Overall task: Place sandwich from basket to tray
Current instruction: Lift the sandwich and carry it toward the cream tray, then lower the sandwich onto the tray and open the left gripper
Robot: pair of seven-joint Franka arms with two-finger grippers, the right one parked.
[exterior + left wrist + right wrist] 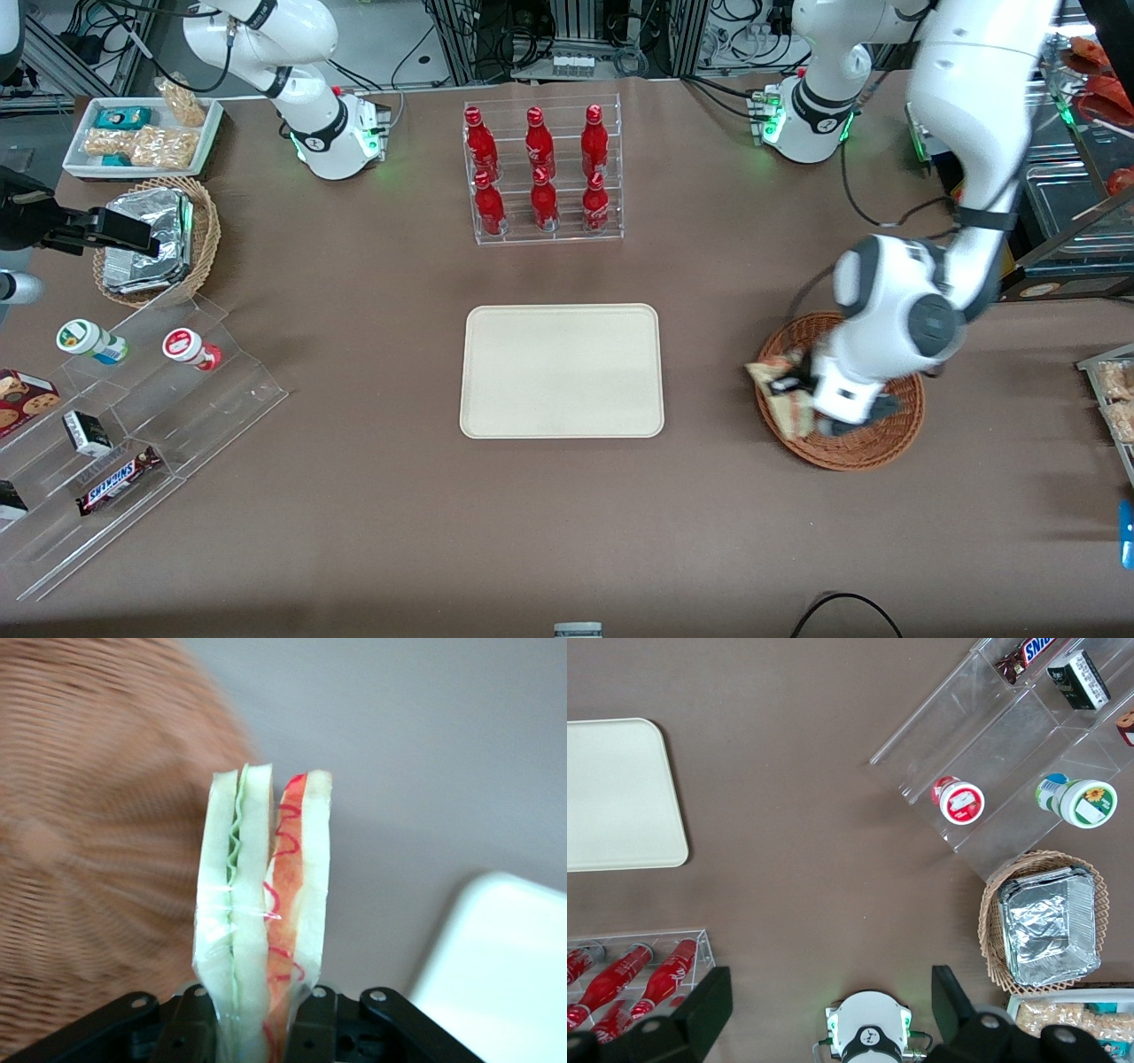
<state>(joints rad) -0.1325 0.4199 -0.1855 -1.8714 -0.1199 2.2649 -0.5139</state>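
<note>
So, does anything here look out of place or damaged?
Nothing stands out. The tool is shut on the sandwich at the basket edge nearest the bare tray; the wrap looks intact.

Six red bottles (538, 168), two baskets (873, 443).

The gripper (254, 1020) is clamping the sandwich (264, 904) at its base, black fingers (197, 1019) pressing both bread faces through clear wrap. Green filling is showing in one half, orange with red squiggles in the other. The basket (80, 859) is lying blurred beneath, the tray (500, 970) sitting apart from it on grey table (425, 753).
</note>
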